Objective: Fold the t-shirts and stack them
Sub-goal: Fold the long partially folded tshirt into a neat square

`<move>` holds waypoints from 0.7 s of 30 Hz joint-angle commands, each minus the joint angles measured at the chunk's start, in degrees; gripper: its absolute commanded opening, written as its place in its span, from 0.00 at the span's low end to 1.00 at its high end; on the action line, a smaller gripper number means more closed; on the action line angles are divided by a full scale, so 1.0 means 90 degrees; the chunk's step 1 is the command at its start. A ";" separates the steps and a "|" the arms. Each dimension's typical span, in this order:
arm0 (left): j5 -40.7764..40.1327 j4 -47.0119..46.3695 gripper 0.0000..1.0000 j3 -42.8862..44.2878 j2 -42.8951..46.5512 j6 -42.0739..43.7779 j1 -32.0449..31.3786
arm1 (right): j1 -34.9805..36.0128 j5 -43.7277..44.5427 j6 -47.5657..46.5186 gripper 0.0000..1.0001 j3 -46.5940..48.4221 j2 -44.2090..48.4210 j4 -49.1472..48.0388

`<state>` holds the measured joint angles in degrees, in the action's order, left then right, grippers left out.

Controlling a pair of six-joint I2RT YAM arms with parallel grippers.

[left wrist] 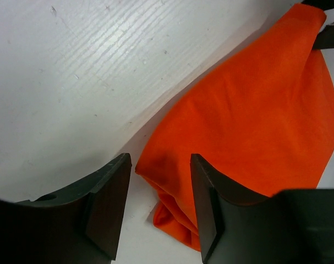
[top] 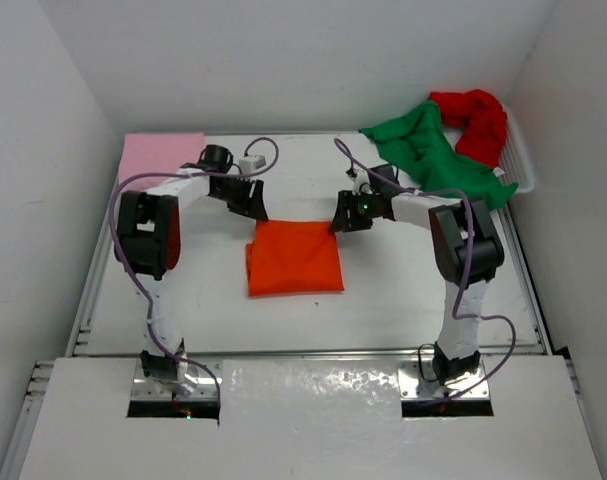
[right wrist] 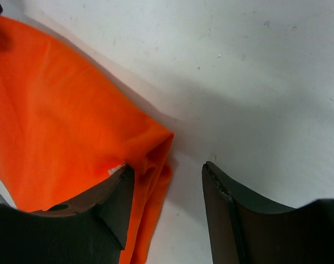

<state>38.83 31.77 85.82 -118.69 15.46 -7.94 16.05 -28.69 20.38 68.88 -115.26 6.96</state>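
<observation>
Left wrist view: jaws stand apart, orange t-shirt (left wrist: 255, 121) corner between them.

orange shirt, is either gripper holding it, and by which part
Nothing is held. The left gripper stands open over one corner of the orange shirt, the right gripper open at another corner.

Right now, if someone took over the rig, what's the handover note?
Left gripper: open, at the far left corner of the orange t-shirt, nothing pinched.
Right gripper: open at its far right corner, nothing held.
Done: orange t-shirt folded, flat mid-table; pink t-shirt folded at the far left corner.
Left: green t-shirt and red t-shirt lie crumpled at the white basket, far right. Fold both, then stack all four.
</observation>
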 commanded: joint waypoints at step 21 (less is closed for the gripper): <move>0.0657 0.0317 0.00 -0.0083 0.0667 0.0235 -0.0016 | 0.0042 -0.0925 0.1241 0.00 -0.0338 0.0090 -0.2306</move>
<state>42.57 32.67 84.71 -118.93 16.21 -7.94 16.25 -35.62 30.55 67.92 -120.31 -9.28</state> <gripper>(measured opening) 0.015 0.002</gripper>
